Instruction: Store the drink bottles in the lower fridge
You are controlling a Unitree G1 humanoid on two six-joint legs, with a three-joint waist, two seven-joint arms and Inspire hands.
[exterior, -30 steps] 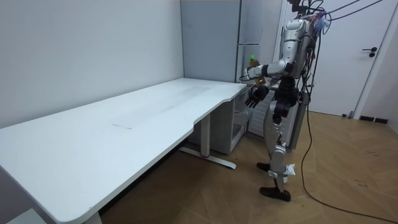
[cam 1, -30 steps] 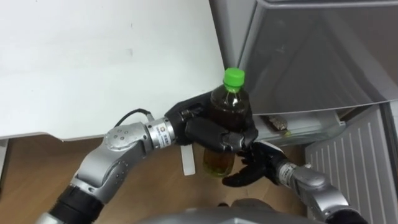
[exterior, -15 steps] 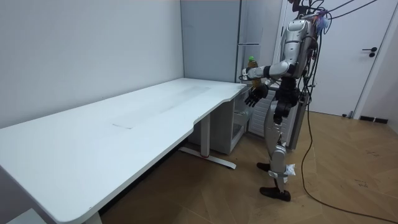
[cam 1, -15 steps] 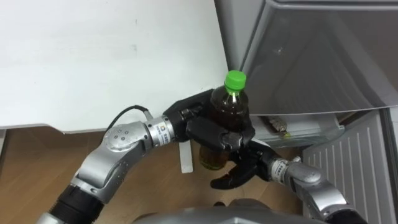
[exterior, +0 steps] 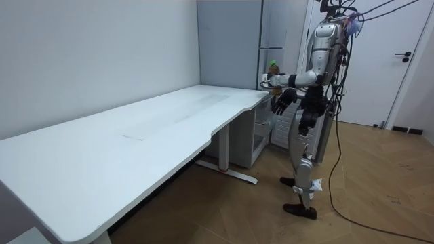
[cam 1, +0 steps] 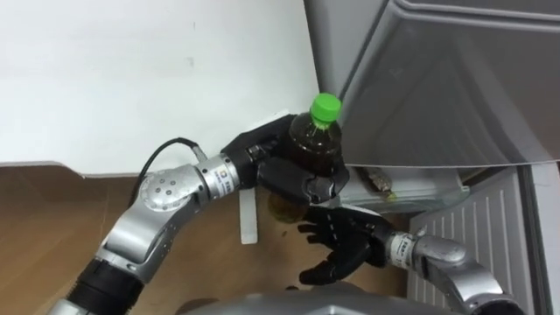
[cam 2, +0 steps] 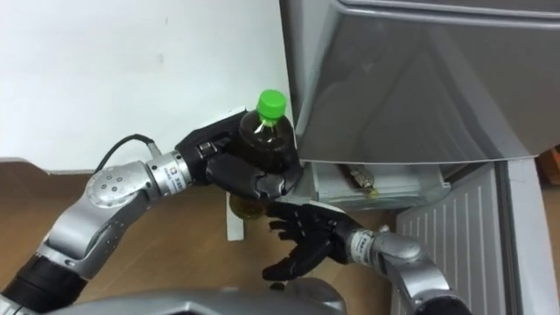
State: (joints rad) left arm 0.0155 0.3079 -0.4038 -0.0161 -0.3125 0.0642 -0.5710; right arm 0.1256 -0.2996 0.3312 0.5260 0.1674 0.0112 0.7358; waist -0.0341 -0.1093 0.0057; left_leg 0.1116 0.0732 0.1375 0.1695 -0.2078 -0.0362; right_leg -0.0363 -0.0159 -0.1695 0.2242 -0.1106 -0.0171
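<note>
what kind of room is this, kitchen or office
Probably an office or lab room rather than a kitchen: a long white desk, a grey fridge beside it, and a wood floor.

Office-like room (white desk (exterior: 156, 122), fridge (cam 1: 455, 87))

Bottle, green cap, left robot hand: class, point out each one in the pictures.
bottle (cam 1: 311, 144): left eye view, its dark shoulder.
green cap (cam 1: 326, 106): left eye view, its top.
left robot hand (cam 1: 296, 181): left eye view, fingers curled round the bottle.
</note>
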